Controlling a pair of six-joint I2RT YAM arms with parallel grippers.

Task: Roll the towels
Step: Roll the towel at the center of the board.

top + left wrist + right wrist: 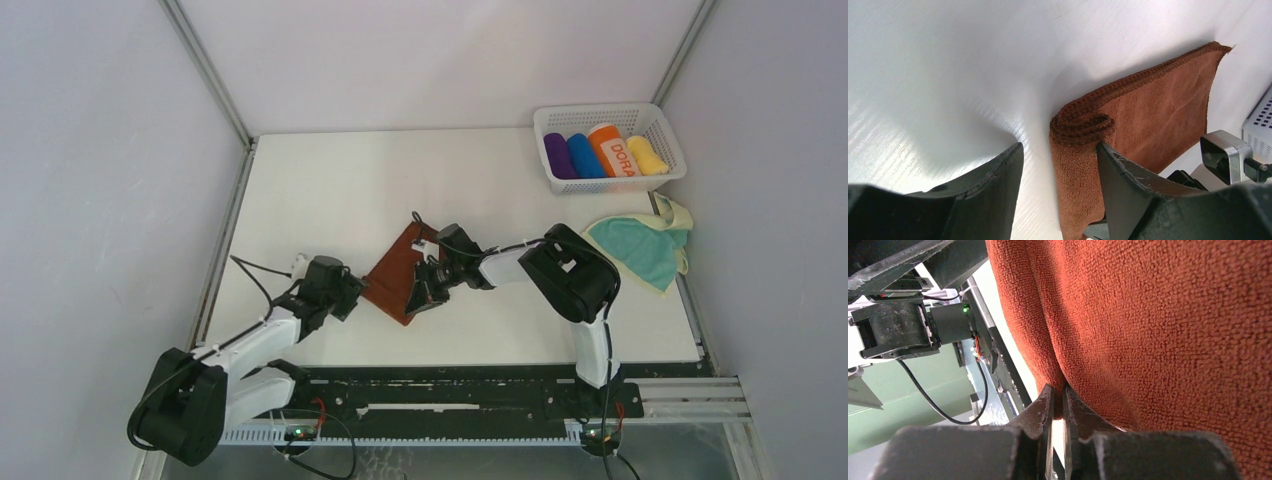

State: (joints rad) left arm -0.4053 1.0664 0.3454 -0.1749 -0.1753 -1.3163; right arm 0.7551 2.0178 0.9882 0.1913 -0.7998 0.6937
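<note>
The left gripper (347, 292) sits low over the table (330, 180) at the near-left corner of the rust-brown towel (393, 268), its jaws well apart and gripping nothing. In the left wrist view the towel's corner, curled over on itself, lies in the gap close against one finger (1120, 185), though whether they touch is hard to say. The towel lies mid-table, set diagonally. At its near edge the right gripper (420, 298) has its jaws pinched tight on a raised fold of the cloth. Far right, the teal towel (640, 248) lies crumpled, cream side showing at its edges, just in front of the white basket (600, 108) holding coloured rolls (585, 155)
</note>
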